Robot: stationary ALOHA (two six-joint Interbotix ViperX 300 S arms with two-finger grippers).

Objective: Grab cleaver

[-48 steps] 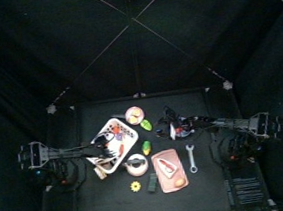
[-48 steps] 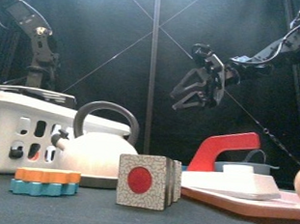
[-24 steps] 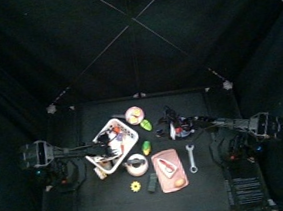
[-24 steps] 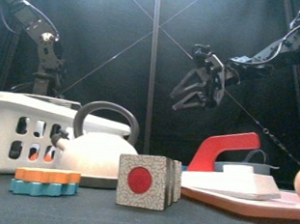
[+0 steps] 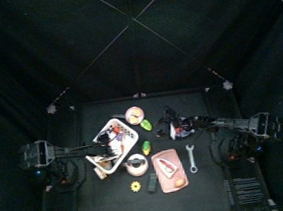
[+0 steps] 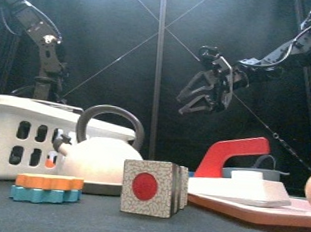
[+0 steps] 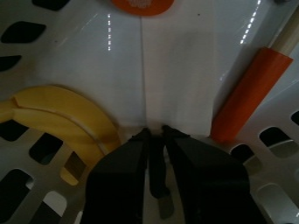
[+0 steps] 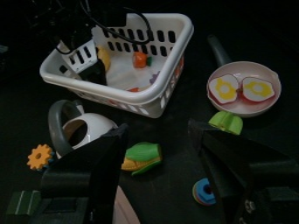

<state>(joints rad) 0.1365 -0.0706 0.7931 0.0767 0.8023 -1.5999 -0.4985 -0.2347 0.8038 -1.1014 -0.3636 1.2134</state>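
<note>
My left gripper (image 7: 152, 133) is down inside the white basket (image 6: 23, 129), its tips against the basket floor. Just beside it lies an orange-red handle (image 7: 247, 87) with a pale part at its far end, which I take for the cleaver. The handle is next to the gripper, not between its fingers. A banana (image 7: 59, 122) lies on the gripper's other side. My right gripper (image 6: 200, 91) hangs open high over the table's middle with nothing in it. It looks down on the basket (image 8: 163, 79).
A white kettle (image 6: 96, 154) stands in front of the basket. A red-spotted block (image 6: 154, 186) and an orange gear (image 6: 49, 186) lie at the front. A red-and-white item (image 6: 243, 159) rests on the pink board (image 6: 265, 211). A frying pan and green toys (image 8: 140, 156) are nearby.
The left arm has barely moved in the basket, but its fingers have drawn closer together. The right arm has not moved.
</note>
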